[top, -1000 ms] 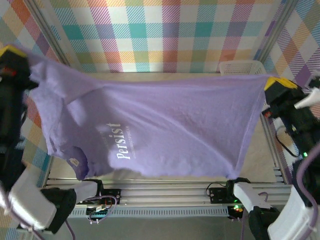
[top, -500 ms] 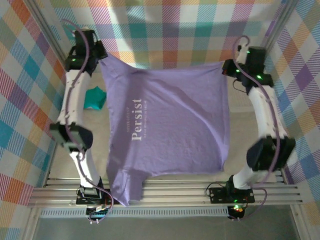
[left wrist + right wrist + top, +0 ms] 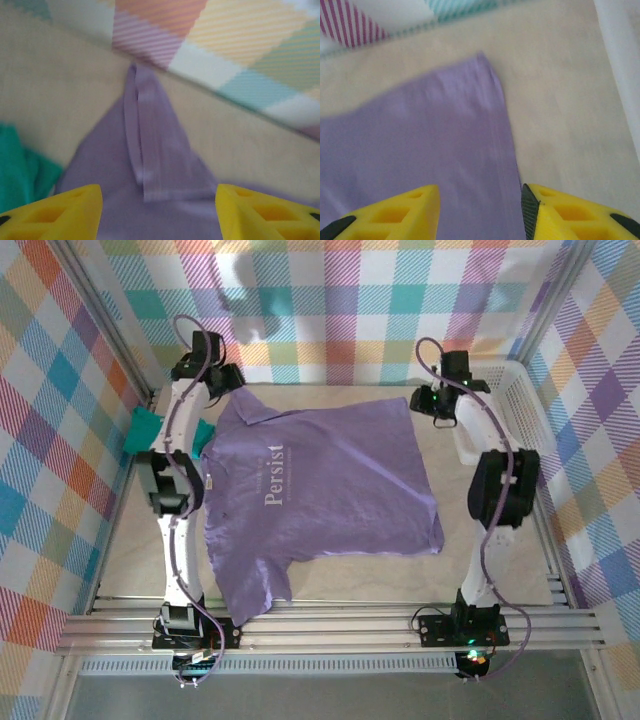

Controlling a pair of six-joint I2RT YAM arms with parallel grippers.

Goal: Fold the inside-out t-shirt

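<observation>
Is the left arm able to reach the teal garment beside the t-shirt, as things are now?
Probably yes. The left hand is open above the far corner of the t-shirt, and the teal garment lies bare on the table right next to that corner. Nothing seems to block it.

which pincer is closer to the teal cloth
Left. The left pincer is just beside the teal cloth; the right pincer sits across the t-shirt, at its other far corner.

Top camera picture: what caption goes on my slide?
Purple t-shirt lies flat; left gripper and right gripper open.
</observation>
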